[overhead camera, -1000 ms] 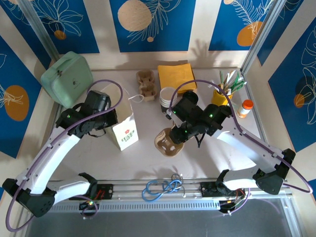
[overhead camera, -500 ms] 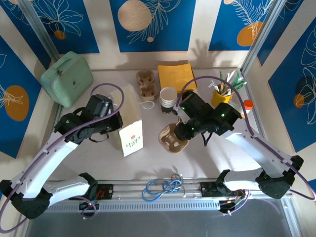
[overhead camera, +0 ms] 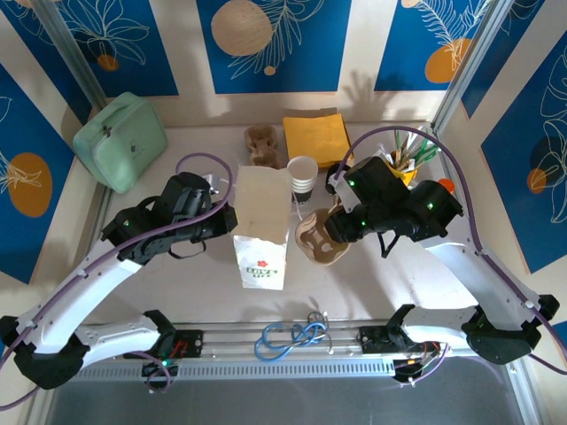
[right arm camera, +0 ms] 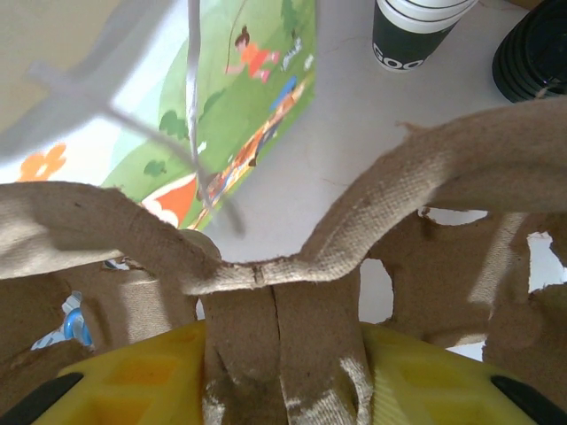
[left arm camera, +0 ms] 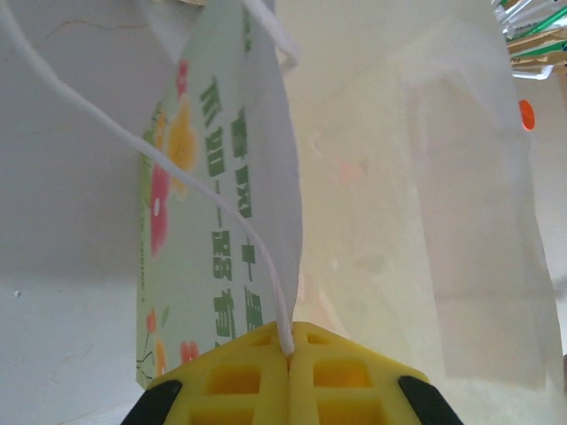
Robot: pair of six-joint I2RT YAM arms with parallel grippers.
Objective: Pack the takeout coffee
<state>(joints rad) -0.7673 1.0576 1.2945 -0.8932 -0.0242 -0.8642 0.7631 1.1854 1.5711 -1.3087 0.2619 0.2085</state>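
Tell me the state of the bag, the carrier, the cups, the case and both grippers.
paper bag, upright, top open
cup carrier, held tilted beside the bag
cup stack, upright
green case, closed
left gripper, shut on paper bag
right gripper, shut on cup carrier

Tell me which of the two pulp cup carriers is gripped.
The carrier beside the paper bag, clamped in the right gripper; the other carrier sits free at the back, beside the orange napkins.

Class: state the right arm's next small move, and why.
Probably carry the cup carrier leftward over the open paper bag: the right gripper clamps it beside the bag, which the left gripper holds by its handle.
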